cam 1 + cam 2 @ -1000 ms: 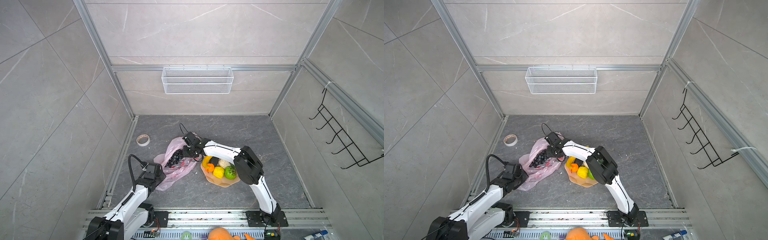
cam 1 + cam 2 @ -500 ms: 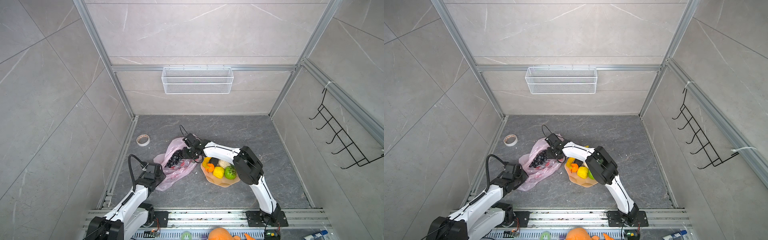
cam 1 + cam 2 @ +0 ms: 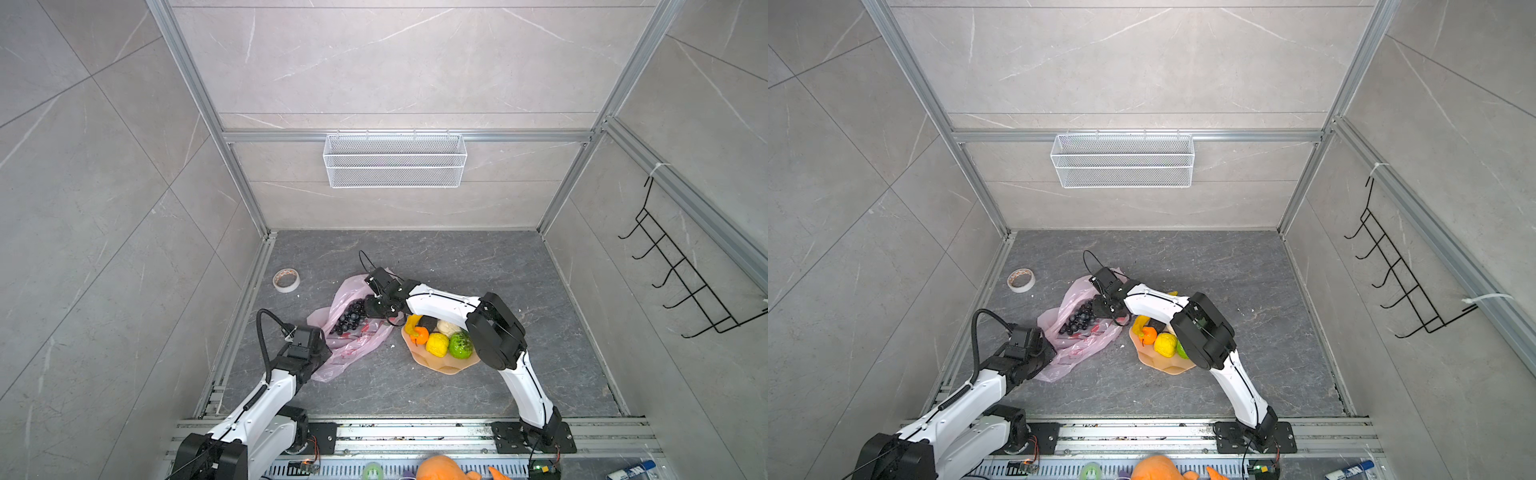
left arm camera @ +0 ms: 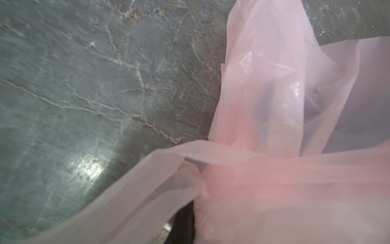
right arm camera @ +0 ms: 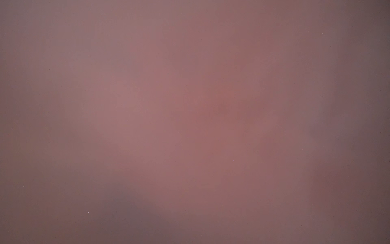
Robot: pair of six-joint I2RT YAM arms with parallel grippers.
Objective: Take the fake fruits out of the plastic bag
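The pink plastic bag (image 3: pixel 353 347) lies crumpled on the grey floor, left of centre in both top views. A black grape bunch (image 3: pixel 351 318) rests in its open mouth. My right gripper (image 3: pixel 371 308) reaches into that mouth and touches the bunch's right end; its jaws are hidden, and pink film fills the right wrist view. My left gripper (image 3: pixel 322 353) is shut on the bag's near end, where the plastic bag (image 4: pixel 263 105) bunches up in the left wrist view. On the peach plate (image 3: pixel 444 366) lie a banana (image 3: pixel 411 322), an orange piece (image 3: pixel 420 334), a lemon (image 3: pixel 437 344) and a bumpy green fruit (image 3: pixel 460 345).
A tape roll (image 3: pixel 286 279) lies near the left wall rail. A white wire basket (image 3: pixel 395 160) hangs on the back wall and a black hook rack (image 3: pixel 681 278) on the right wall. An orange plush toy (image 3: pixel 444 471) sits at the front edge.
My right gripper has moved a little down and left, deeper into the bag mouth against the grape bunch. The left arm and the bag's near end have stayed put.
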